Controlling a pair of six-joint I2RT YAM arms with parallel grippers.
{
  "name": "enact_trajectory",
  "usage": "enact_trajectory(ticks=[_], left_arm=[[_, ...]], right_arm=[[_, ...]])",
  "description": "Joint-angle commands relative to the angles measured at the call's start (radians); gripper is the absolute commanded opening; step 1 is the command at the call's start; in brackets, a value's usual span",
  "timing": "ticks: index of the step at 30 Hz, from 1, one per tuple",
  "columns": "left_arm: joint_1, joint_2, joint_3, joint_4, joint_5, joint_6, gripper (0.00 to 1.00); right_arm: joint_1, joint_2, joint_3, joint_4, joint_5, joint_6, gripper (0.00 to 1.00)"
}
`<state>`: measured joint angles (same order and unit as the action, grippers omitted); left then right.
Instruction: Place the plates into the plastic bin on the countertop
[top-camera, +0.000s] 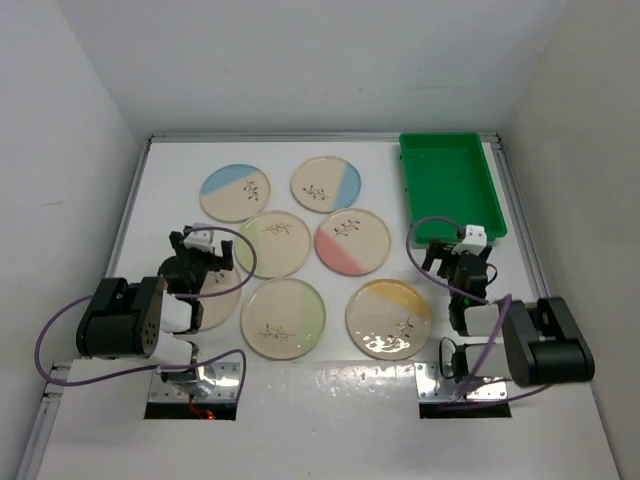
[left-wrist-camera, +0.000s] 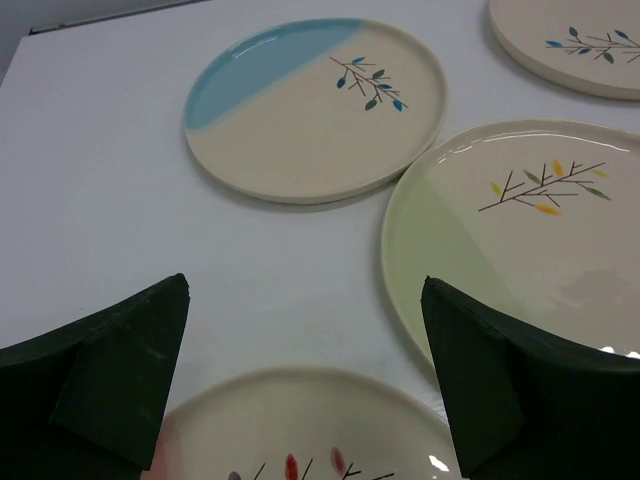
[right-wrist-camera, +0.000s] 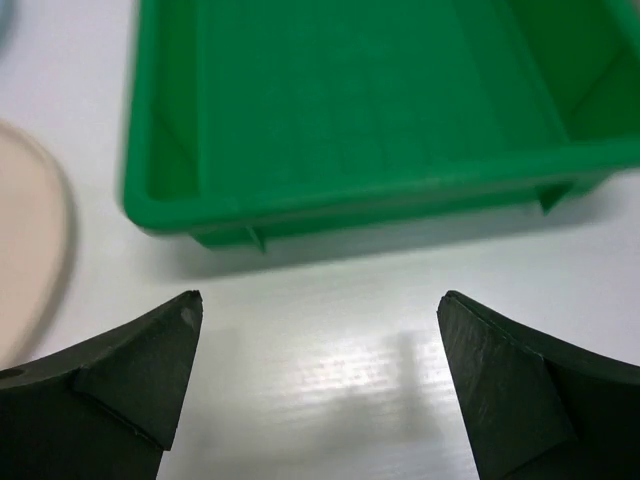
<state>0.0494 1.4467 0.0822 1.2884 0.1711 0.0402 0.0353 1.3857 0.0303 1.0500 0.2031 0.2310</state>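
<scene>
Several round cream plates lie on the white countertop (top-camera: 168, 185): a blue one (top-camera: 235, 193), a second blue one (top-camera: 325, 184), a green one (top-camera: 272, 243), a pink one (top-camera: 352, 241), another green one (top-camera: 284, 317) and a yellow one (top-camera: 389, 318). My left gripper (top-camera: 200, 255) hangs open over the far rim of one more plate (left-wrist-camera: 310, 430), its jaws wide and empty (left-wrist-camera: 305, 290). The green plastic bin (top-camera: 450, 185) sits empty at the back right. Just short of the bin's near wall (right-wrist-camera: 370, 205), my right gripper (right-wrist-camera: 320, 300) stands open above bare countertop (top-camera: 455, 258).
White walls close in the countertop on the left, back and right, with thin metal rails (top-camera: 130, 215) along its edges. Both arm bases (top-camera: 195, 380) stand at the near edge. A plate's rim (right-wrist-camera: 30, 250) shows left of the right gripper.
</scene>
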Motion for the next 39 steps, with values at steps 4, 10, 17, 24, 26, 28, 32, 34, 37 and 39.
enact_trajectory(ticks=[4,10,17,24,26,28,32,34,37,39], left_arm=[[-0.008,-0.005,0.013,0.083,-0.001,-0.003,1.0],[-0.061,-0.232,0.535,-0.945,0.295,0.378,1.0],[-0.227,0.17,1.494,-1.982,0.28,0.317,1.0],[-0.396,0.394,1.614,-2.244,0.221,0.378,0.47],[-0.477,0.405,1.588,-2.244,0.22,0.394,0.36],[-0.538,0.391,1.555,-2.22,0.26,0.437,0.51],[-0.687,0.344,1.403,-2.045,0.294,0.494,0.69],[-0.762,0.374,1.393,-2.002,0.294,0.442,0.67],[-0.856,0.45,1.418,-1.934,0.285,0.34,0.6],[-0.902,0.489,1.447,-1.882,0.254,0.294,0.53]], right_arm=[[0.049,-0.435,0.008,-0.307,-0.005,0.011,1.0],[0.067,-0.826,0.259,-0.866,0.011,-0.157,1.0],[0.077,-0.65,0.748,-1.291,0.068,-0.618,1.0],[0.058,-0.315,1.105,-1.644,-0.38,-0.168,1.0],[0.096,-0.269,1.106,-1.642,-0.322,-0.101,1.0],[0.153,-0.231,1.083,-1.639,-0.236,-0.035,1.0],[0.239,-0.267,0.973,-1.593,-0.107,0.028,1.0],[0.255,-0.283,0.944,-1.628,-0.03,0.08,1.0],[0.276,-0.309,0.893,-1.662,0.123,0.146,0.88],[0.304,-0.347,0.867,-1.664,0.215,0.189,0.75]])
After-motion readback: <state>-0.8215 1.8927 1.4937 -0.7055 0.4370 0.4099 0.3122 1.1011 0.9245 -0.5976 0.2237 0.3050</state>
